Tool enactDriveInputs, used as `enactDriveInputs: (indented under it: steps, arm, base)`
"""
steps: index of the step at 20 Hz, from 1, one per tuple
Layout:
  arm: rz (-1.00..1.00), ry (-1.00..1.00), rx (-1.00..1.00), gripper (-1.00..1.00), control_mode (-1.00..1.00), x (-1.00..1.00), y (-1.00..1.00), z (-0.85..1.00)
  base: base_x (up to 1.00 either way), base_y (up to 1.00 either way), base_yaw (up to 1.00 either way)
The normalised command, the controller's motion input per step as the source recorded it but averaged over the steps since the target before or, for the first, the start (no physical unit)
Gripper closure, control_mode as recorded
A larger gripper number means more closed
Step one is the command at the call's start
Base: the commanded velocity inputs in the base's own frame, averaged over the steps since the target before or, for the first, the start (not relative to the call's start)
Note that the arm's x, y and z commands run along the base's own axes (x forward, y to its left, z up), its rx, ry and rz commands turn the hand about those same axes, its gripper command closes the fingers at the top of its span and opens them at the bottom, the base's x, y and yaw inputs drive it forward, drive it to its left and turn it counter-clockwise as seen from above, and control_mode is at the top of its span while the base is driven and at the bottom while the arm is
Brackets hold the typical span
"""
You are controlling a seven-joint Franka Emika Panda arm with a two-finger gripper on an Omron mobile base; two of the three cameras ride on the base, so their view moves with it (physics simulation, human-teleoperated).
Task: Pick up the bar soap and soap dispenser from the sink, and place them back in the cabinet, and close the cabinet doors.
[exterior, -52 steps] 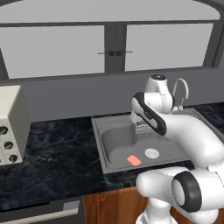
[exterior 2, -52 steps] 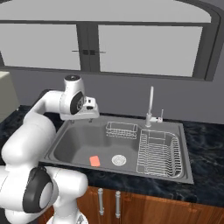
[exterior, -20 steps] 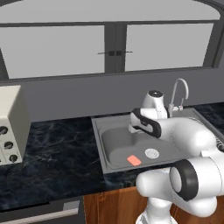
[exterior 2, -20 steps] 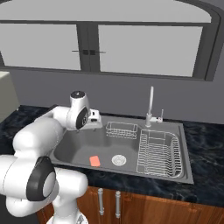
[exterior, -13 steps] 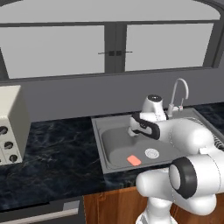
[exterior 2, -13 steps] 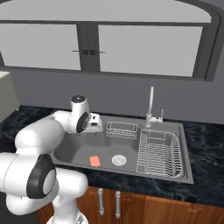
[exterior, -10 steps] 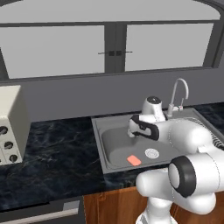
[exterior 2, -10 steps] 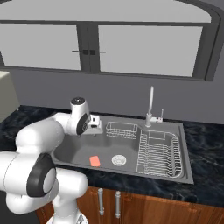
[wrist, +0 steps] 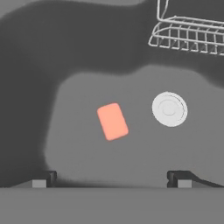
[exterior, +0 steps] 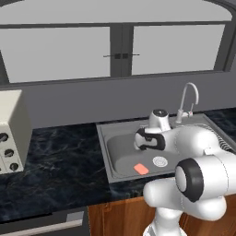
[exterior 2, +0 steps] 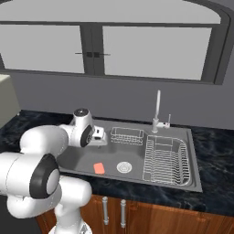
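The bar soap (exterior: 141,168) (exterior 2: 98,168) (wrist: 112,121) is a small salmon-orange block lying flat on the floor of the grey sink (exterior: 103,139) (exterior 2: 194,157), left of the round drain (wrist: 169,109). My gripper (exterior: 144,147) (exterior 2: 98,142) (wrist: 113,179) hangs over the basin a little above the soap. It is open, with its two dark fingertips (wrist: 44,177) wide apart and nothing between them. The soap dispenser is out of view; the cabinet and the cabinet doors are below the sink.
A wire basket (exterior 2: 126,135) (wrist: 192,30) sits at the back of the basin. A wire dish rack (exterior 2: 167,160) fills the sink's right part. The curved faucet (exterior: 189,99) (exterior 2: 157,112) rises behind. A cream appliance (exterior: 9,133) stands on the dark counter at left.
The arm has lowered the hand toward the sink basin, closer to the bar soap. The jaws stay open. The soap has not moved.
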Motion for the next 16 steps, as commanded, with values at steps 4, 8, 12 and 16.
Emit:
enactDriveInputs:
  steps: [4, 8, 12, 16]
  arm:
    - [0.0, 0.0, 0.03, -1.0, -1.0, 0.0, 0.0, -0.28]
    - [0.0, -0.01, 0.05, -1.0, -1.0, 0.0, 0.0, -0.26]
    - [0.0, 0.0, 0.03, -1.0, -1.0, 0.03, 0.0, -0.28]
    - [0.0, 0.0, 0.0, -1.0, -1.0, 0.08, 0.0, -0.28]
  base:
    - [0.0, 0.0, 0.0]
    - [0.0, 0.0, 0.0]
    - [0.0, 0.0, 0.0]
    - [0.0, 0.0, 0.0]
